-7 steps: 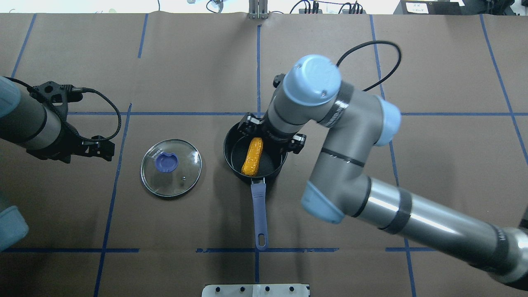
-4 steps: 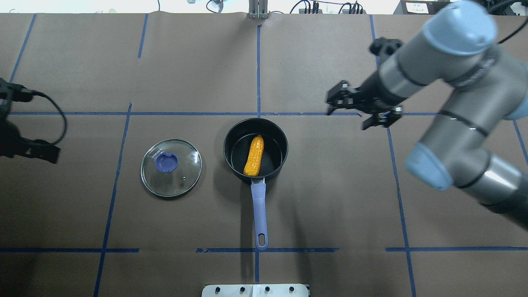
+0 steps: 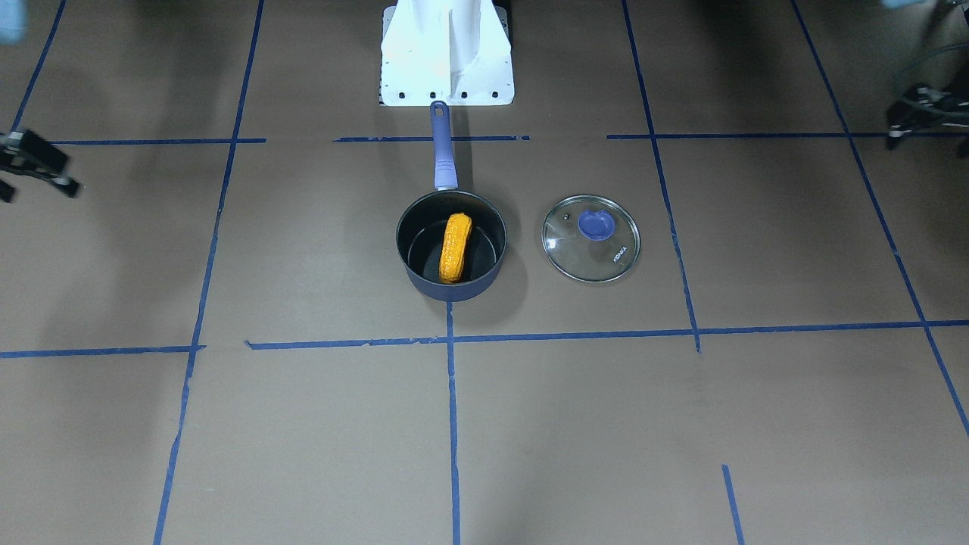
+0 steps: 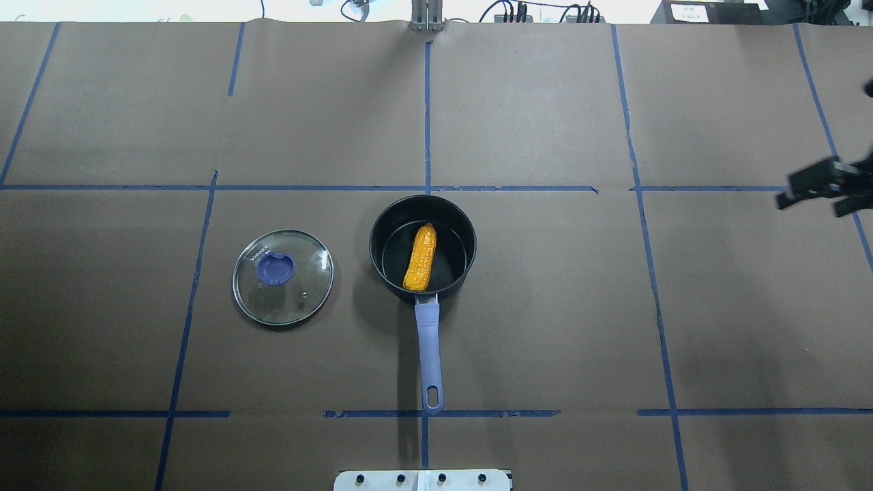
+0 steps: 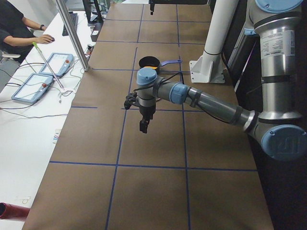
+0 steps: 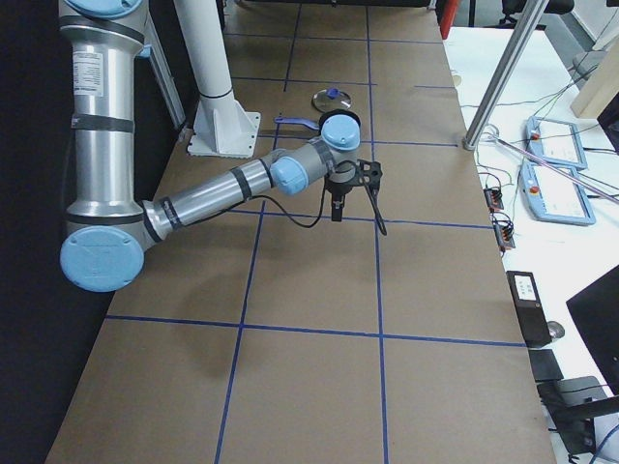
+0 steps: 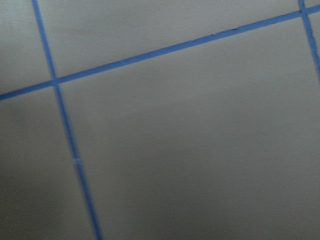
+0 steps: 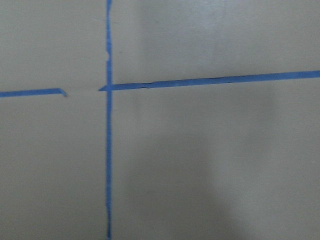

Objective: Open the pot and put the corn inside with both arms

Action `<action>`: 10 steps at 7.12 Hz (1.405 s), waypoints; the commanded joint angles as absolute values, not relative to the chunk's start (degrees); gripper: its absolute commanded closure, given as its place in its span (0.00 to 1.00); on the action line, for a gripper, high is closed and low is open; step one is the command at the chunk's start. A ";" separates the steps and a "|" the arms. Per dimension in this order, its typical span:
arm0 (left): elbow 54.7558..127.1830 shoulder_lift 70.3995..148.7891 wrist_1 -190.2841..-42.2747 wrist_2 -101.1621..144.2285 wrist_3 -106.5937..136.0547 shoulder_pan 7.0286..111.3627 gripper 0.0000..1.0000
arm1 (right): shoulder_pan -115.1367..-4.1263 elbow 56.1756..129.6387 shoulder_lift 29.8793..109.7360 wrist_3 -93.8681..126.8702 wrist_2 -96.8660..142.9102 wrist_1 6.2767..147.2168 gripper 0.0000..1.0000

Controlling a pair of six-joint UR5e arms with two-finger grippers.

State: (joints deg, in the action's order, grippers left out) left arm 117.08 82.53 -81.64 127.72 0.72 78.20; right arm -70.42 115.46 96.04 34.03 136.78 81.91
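The dark navy pot [image 4: 458, 269] stands open at the table's middle, its purple-blue handle [image 4: 429, 358] pointing toward the robot. The orange-yellow corn [image 4: 419, 258] lies inside it, also seen in the front view [image 3: 455, 247]. My right gripper [image 4: 786, 191] is open and empty at the overhead view's right edge, far from the pot. My left gripper [image 3: 901, 113] is at the front view's right edge, looks open and empty, and is out of the overhead view. Both wrist views show only bare table.
The round glass lid [image 4: 283, 276] with its purple-blue knob lies flat on the table to the left of the pot. Blue tape lines cross the brown table. The white base pedestal [image 3: 447, 53] stands behind the pot handle.
My right arm has pulled back from over the pot to the right edge. My left gripper has moved out past the overhead view's left edge. The corn stays in the pot.
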 commanded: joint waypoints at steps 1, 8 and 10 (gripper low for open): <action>111.73 85.68 -74.65 130.15 -10.00 88.56 0.00 | -79.85 111.91 104.82 12.22 137.37 82.00 0.00; 109.69 81.83 -74.36 135.62 -8.88 89.12 0.00 | -84.99 113.73 104.77 2.37 136.76 92.72 0.00; 109.95 82.09 -74.88 135.35 -9.31 89.12 0.00 | -85.08 113.82 104.59 1.93 136.76 92.72 0.00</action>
State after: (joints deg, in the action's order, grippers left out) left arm 109.80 82.01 -74.61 135.61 -9.08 89.13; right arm -85.05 113.77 104.82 2.11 136.77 92.66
